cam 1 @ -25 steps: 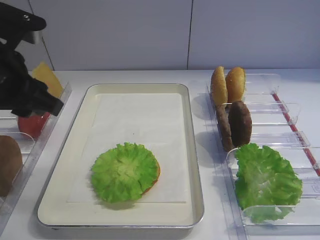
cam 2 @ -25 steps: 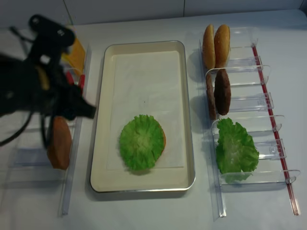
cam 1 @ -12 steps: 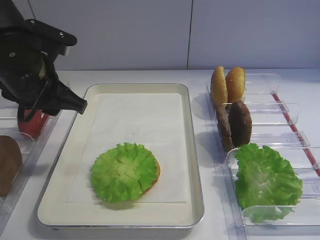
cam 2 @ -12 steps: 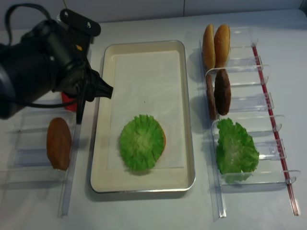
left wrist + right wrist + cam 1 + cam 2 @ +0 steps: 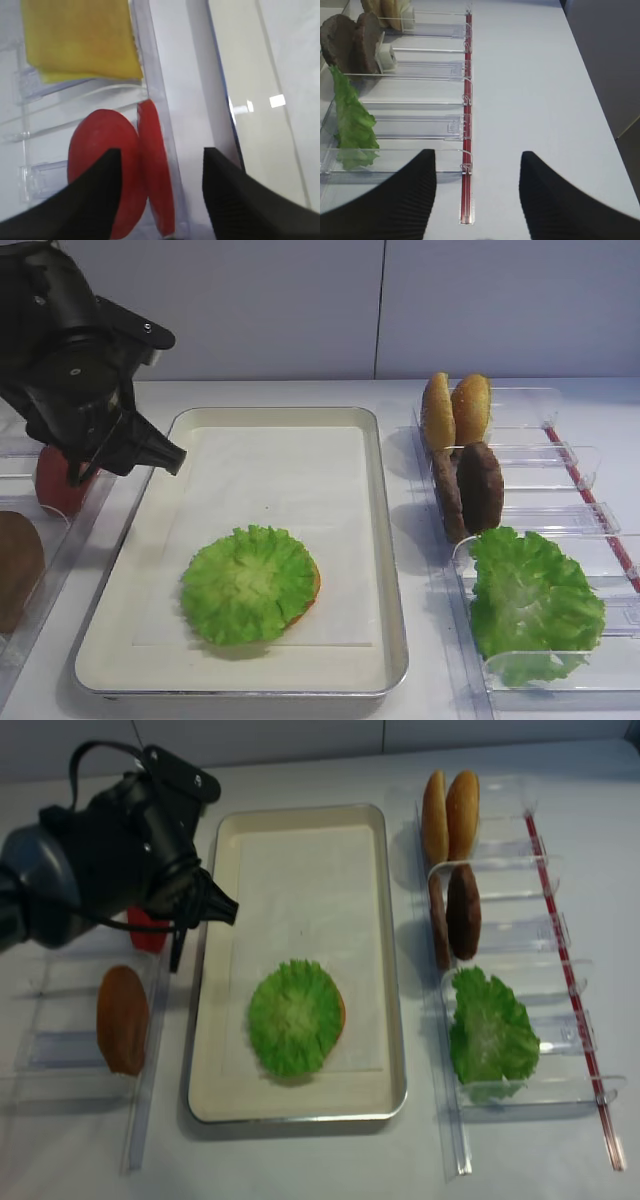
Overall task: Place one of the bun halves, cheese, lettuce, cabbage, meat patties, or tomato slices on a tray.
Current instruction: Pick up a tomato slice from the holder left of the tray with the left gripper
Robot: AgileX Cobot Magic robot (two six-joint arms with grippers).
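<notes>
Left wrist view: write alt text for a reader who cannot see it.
The open left gripper hangs above two red tomato slices standing on edge in a clear holder. Yellow cheese lies in the compartment behind them, and the tray edge runs along the right.

- The tray (image 5: 385,540) liner lies bare behind the lettuce (image 5: 247,583).
- The left gripper (image 5: 159,195) stands open above the tomato slices (image 5: 122,175); a clear holder wall (image 5: 157,100) borders them on the tray side.

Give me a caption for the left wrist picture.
Open jaws hover over two upright tomato slices beside yellow cheese.
</notes>
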